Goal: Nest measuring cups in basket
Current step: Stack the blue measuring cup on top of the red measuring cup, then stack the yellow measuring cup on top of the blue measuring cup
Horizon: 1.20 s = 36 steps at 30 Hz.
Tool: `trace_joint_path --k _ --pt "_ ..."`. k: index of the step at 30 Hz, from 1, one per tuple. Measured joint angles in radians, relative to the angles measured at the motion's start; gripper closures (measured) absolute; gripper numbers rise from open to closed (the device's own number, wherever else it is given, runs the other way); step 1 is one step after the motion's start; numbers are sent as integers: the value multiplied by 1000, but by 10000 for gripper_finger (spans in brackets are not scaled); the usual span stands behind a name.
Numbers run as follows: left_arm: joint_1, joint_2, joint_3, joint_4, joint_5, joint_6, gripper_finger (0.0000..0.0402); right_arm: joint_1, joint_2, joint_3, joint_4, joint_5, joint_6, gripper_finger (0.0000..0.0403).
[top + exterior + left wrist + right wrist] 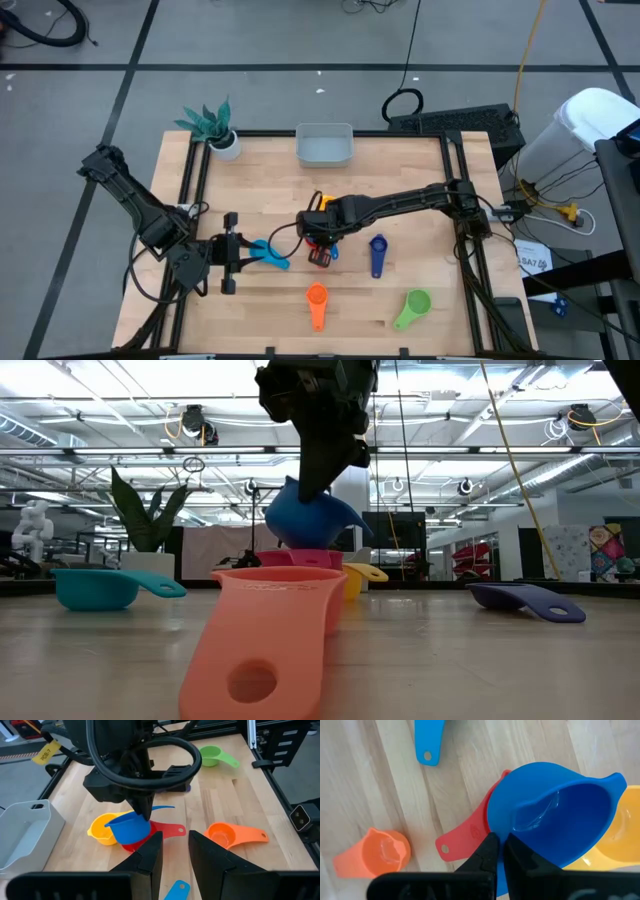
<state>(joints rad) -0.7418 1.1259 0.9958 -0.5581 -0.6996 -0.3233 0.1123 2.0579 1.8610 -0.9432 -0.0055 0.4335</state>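
From above, the basket [325, 146] sits bare at the worktop's [400, 200] far edge, so nesting there isn't begun. The orange cup [316, 296], green cup [415, 303] and dark blue cup [377, 247] lie scattered.

Low down, the right hand [318, 470] has the blue cup [305, 518] pinched by its rim, lifted above the red cup [300, 558].

The left wrist shows the yellow cup [102, 829] touching the red one; the left hand [175, 852] waits parted, empty, by the light blue cup [175, 890].

The right wrist confirms the pinch.

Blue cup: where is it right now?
The blue cup is pinched by its rim in the right gripper mid-table, lifted just above the red cup with the yellow cup beside it.
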Motion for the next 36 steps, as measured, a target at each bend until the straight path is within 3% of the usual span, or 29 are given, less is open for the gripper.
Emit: trace_joint_path --k 21,36 --pt "0 0 0 1 2 -2 305 0 0 -47 27 -50 48 399" --pt "0 0 0 1 20 -6 305 -1 0 -61 104 -50 45 299"
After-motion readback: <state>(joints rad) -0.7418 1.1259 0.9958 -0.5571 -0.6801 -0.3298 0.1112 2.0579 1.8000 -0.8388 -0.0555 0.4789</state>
